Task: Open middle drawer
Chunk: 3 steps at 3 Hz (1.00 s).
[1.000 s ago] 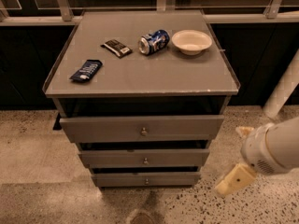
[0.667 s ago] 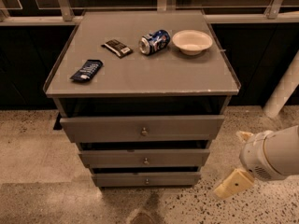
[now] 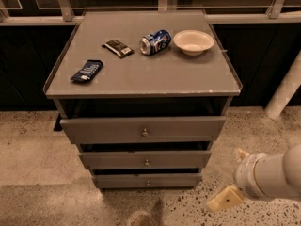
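Note:
A grey cabinet has three drawer fronts stacked under its top. The middle drawer [image 3: 146, 159] is the mid-sized front, with a small round metal knob [image 3: 146, 163]. It sits between the wider top drawer [image 3: 143, 128] and the narrower bottom drawer [image 3: 147, 180], with dark gaps above each front. My gripper [image 3: 233, 177] is at the lower right, low over the floor, to the right of the drawers and apart from them. Its tan fingers [image 3: 225, 199] are spread and hold nothing.
On the cabinet top [image 3: 155, 79] lie a dark blue snack bag [image 3: 87, 71], a dark wrapper [image 3: 118, 48], a tipped blue can [image 3: 155, 42] and a white bowl [image 3: 193, 42]. A white post [image 3: 284, 91] stands at the right. The floor is speckled; a dark glass railing runs behind.
My arm and gripper have sunk lower at the right of the view. The drawers and the things on top have not moved.

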Each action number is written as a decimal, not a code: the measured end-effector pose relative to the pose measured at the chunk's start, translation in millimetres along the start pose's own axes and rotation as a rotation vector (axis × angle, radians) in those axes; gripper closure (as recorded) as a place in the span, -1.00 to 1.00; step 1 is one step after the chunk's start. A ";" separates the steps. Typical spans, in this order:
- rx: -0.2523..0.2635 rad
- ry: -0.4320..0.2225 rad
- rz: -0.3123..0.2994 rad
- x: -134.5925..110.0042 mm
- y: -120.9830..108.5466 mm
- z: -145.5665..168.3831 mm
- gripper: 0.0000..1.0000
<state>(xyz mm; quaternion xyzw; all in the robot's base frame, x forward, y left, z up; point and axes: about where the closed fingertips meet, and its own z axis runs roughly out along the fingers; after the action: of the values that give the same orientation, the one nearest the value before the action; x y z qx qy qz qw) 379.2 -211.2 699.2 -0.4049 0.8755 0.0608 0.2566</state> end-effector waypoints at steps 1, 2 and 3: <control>-0.063 -0.041 0.038 20.3 6.1 55.0 -1.00; -0.186 -0.097 0.046 26.2 15.6 107.5 -1.00; -0.240 -0.104 0.066 36.7 25.0 130.7 -0.72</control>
<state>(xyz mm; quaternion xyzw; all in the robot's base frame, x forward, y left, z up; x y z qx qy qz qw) 393.1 -178.4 565.8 -0.4001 0.8603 0.1944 0.2491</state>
